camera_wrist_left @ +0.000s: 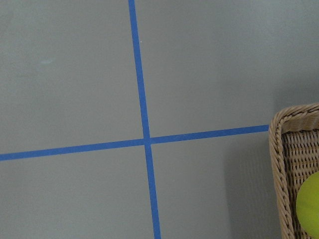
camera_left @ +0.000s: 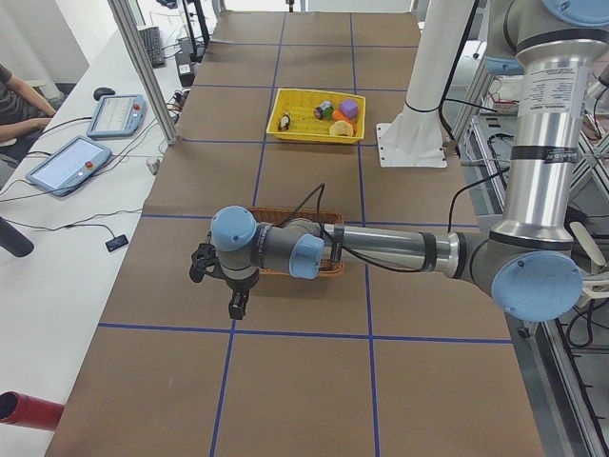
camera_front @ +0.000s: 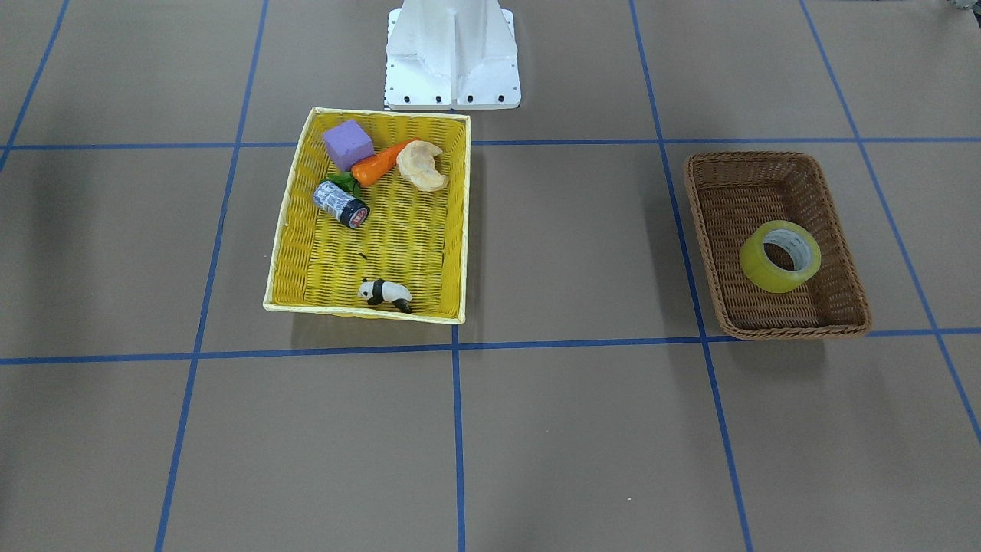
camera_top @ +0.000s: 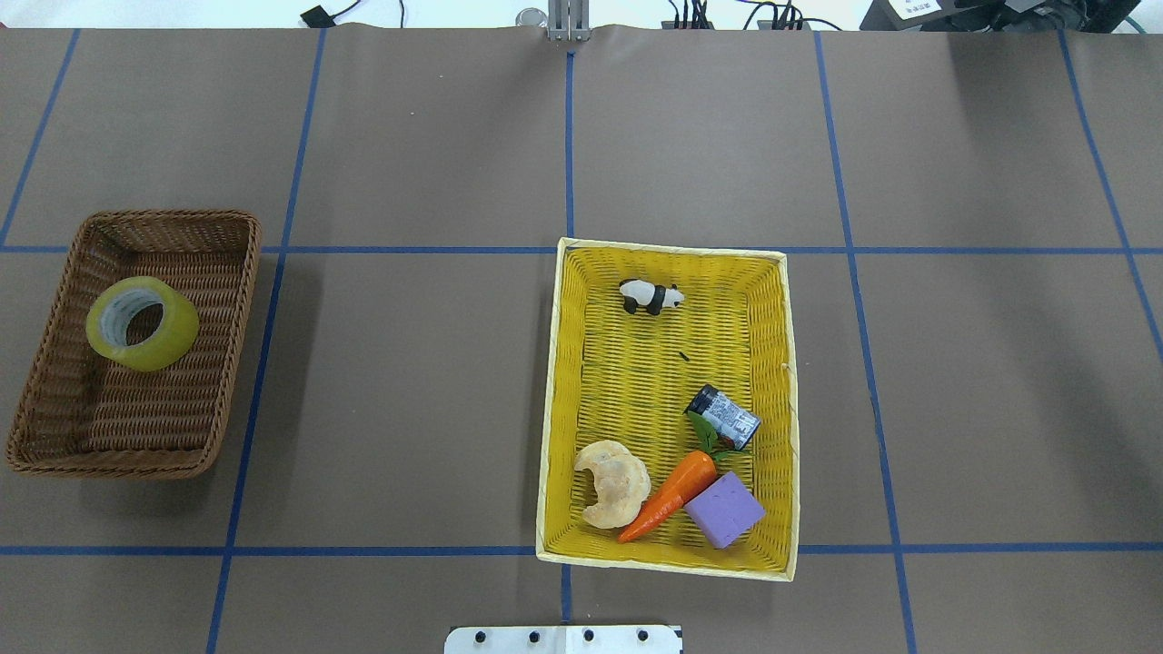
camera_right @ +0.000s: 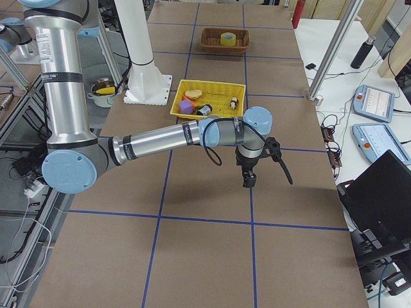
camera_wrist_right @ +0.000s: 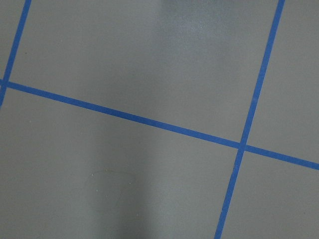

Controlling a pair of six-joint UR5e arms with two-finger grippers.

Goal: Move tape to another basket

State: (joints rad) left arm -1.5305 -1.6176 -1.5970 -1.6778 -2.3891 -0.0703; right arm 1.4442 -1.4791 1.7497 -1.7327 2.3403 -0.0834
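the tape (camera_top: 143, 323) lies inside the brown basket (camera_top: 238, 272), tilted with its pale core facing up, in the half of the floor toward 12 o'clock in the overhead view. that basket stands at 9 o'clock from the yellow basket (camera_top: 551, 391), well apart from it on the table (camera_top: 418, 363). the yellow one holds a can (camera_top: 723, 417), a carrot (camera_top: 670, 495), a purple block (camera_top: 724, 509), a croissant (camera_top: 615, 482) and a small panda (camera_top: 650, 295), but no tape, so the move reads as done.

the left gripper (camera_left: 235, 307) hangs off the brown basket's end and touches nothing; its wrist view catches only a corner of wicker and a sliver of yellow at 4 o'clock. that spot probably suits an arm parked clear of its drop. the right gripper (camera_right: 247, 181) points down over bare table beside the yellow basket, idle, likely because the brown basket sits on the other arm's side. both pincers show only in the side views, too small to judge, so i cannot tell whether either is apart or together.
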